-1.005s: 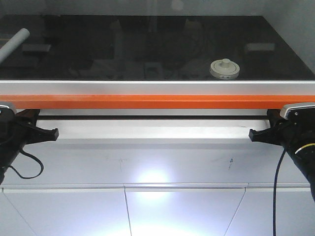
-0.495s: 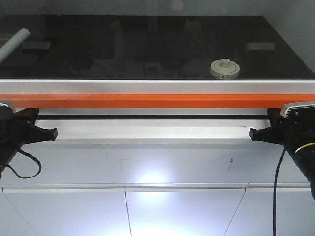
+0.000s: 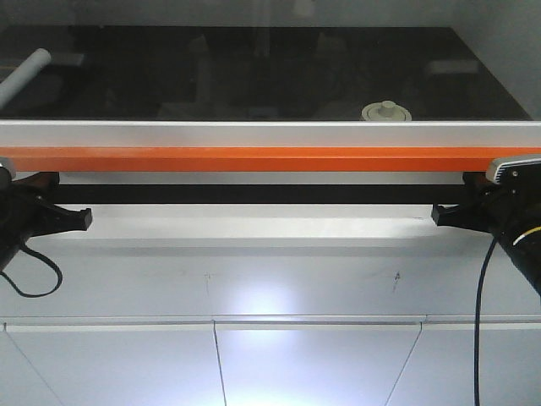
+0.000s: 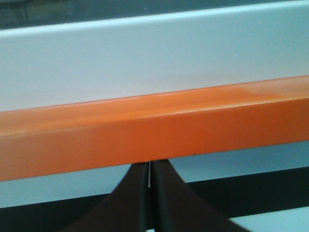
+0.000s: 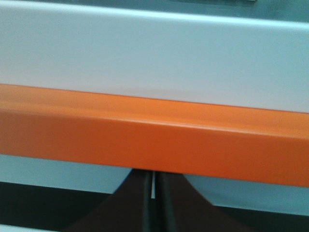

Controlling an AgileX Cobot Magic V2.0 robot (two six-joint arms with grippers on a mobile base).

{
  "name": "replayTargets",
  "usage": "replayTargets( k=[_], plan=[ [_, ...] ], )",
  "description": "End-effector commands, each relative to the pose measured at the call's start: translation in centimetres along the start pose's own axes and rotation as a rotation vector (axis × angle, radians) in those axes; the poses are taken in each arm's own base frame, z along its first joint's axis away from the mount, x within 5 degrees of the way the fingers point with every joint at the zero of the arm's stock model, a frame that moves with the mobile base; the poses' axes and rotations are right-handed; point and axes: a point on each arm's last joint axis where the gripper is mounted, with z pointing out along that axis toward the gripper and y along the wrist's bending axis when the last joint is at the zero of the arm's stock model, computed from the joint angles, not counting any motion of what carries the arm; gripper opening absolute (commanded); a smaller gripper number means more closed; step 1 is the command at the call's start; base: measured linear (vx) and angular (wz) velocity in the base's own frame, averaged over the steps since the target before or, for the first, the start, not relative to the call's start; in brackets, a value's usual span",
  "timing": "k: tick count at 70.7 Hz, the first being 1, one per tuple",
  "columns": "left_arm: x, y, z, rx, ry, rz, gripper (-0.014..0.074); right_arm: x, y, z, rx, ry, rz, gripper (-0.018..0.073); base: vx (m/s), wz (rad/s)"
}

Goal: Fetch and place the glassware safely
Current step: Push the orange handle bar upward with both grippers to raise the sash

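Noted orange bar (image 3: 270, 159) raised since prior frame, half-hiding jar (image 3: 386, 112); left claw (image 3: 84, 218) and right claw (image 3: 437, 214) level beneath, pressed together.

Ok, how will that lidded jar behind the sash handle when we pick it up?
The jar sits low and wide, so probably hard to tip. Its knobbed lid may lift off if gripped there. Its body is hidden.

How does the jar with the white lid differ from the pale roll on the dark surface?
The jar is round and squat and stands upright; the roll is a long tube at a slant. The jar sits right of centre, the roll at the far left. The silver rail hides the jar's lower part, while the picture's edge cuts off the roll. Both are pale and rest on the dark surface.
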Motion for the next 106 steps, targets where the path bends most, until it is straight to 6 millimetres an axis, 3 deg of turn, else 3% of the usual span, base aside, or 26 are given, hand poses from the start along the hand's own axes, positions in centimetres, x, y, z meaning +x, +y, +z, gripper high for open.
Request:
replayTargets(
  k=[1, 36, 58, 71, 106],
  plan=[
    [-6.2, 0.3, -0.6, -0.018, -0.342, 0.005, -0.0007, -5.9, -0.6, -0.4, 0.025, -0.337, -0.024, -0.0001, 0.0, 0.0],
    [-10.9, 0.8, -1.7, -0.032, -0.444, 0.016, -0.0007, -9.0, -0.7, -2.0, 0.032, -0.421, -0.027, -0.0001, 0.0, 0.0],
    [-14.6, 1.1, -3.3, -0.044, -0.52, 0.024, -0.0007, -13.3, -1.1, -2.5, 0.039, -0.475, -0.066, -0.0001, 0.0, 0.0],
    [-16.4, 1.2, -4.1, -0.05, -0.546, 0.028, -0.0007, -14.8, -1.2, -3.1, 0.048, -0.491, -0.075, -0.0001, 0.0, 0.0],
    [-16.8, 1.2, -4.7, -0.052, -0.53, 0.029, -0.0007, -15.7, -1.2, -4.3, 0.057, -0.484, -0.078, -0.0001, 0.0, 0.0]
  ],
)
